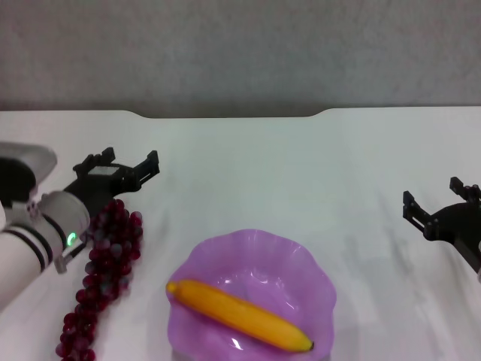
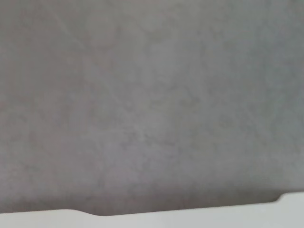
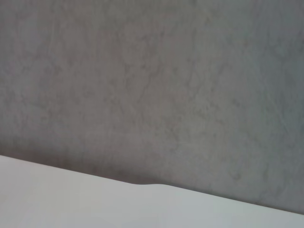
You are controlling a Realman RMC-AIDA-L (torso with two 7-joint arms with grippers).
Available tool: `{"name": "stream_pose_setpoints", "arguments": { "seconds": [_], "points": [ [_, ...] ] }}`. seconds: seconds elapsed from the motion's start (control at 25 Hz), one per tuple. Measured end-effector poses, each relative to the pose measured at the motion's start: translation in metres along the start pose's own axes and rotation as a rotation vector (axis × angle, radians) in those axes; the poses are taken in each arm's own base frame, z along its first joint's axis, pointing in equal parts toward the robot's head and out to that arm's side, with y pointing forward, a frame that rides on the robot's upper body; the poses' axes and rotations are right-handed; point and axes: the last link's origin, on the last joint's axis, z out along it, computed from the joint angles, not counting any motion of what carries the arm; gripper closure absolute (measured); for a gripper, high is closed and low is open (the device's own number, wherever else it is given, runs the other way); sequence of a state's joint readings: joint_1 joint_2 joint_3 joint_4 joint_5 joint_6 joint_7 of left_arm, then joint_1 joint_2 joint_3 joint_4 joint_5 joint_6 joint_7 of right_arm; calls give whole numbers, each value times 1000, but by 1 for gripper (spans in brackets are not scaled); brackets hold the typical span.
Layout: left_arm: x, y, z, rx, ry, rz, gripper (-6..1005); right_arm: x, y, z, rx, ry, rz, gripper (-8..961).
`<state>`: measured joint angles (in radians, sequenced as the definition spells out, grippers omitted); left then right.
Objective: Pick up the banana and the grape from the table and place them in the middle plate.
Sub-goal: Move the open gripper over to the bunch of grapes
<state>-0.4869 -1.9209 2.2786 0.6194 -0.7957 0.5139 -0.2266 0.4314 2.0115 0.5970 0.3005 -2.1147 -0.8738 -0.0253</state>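
Observation:
In the head view the yellow-orange banana [image 1: 239,314] lies slantwise inside the translucent purple plate [image 1: 301,259] at the front middle of the white table [image 1: 285,173]. The long bunch of dark red-purple grapes [image 1: 105,274] lies on the table left of the plate. My left gripper [image 1: 131,158] is open and empty, high above the far end of the bunch. My right gripper [image 1: 432,192] is open and empty near the table's right edge, away from the plate. Both wrist views show neither fruit nor plate.
A grey wall [image 1: 240,53] stands behind the table's notched far edge [image 1: 225,115]. The wrist views show only this wall [image 2: 152,95] [image 3: 152,85] and a strip of the table edge [image 2: 190,218] [image 3: 71,199].

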Motion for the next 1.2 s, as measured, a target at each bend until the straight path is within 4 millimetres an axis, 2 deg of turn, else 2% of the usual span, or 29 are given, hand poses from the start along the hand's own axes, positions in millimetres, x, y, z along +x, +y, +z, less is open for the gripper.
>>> {"name": "stream_pose_setpoints", "arguments": {
  "seconds": [0.04, 0.08, 0.12, 0.16, 0.28, 0.36, 0.48, 0.68, 0.84, 1.04, 1.2],
  "points": [
    [6, 2, -1, -9, -19, 9, 129, 0, 0, 0, 0, 0, 0, 70],
    [21, 7, -4, -9, -38, 26, 129, -1, 0, 1, -3, 2, 1, 70],
    [21, 7, -4, -9, -38, 26, 129, -1, 0, 1, -3, 2, 1, 70],
    [34, 11, -6, -2, -39, 34, 129, 0, 0, 2, -4, 6, 1, 70],
    [48, 12, -16, 29, -126, 82, 130, 1, 2, 5, -12, 30, -7, 70],
    [55, 11, -23, 35, -210, 128, 130, 1, 3, 6, -19, 35, -9, 70],
    [67, -3, -35, 57, -298, 225, 130, -1, 5, 8, -27, 31, -13, 70],
    [70, -3, -38, 133, -484, 344, 131, 0, 5, 9, -29, 40, -15, 70],
    [61, 9, -38, 164, -629, 400, 131, -1, 6, 9, -31, 41, -15, 70],
    [49, 14, -35, 169, -774, 404, 132, -1, 7, 10, -34, 39, -16, 70],
    [41, 15, -32, 163, -813, 384, 132, -1, 7, 10, -35, 43, -17, 70]
  ]
}}
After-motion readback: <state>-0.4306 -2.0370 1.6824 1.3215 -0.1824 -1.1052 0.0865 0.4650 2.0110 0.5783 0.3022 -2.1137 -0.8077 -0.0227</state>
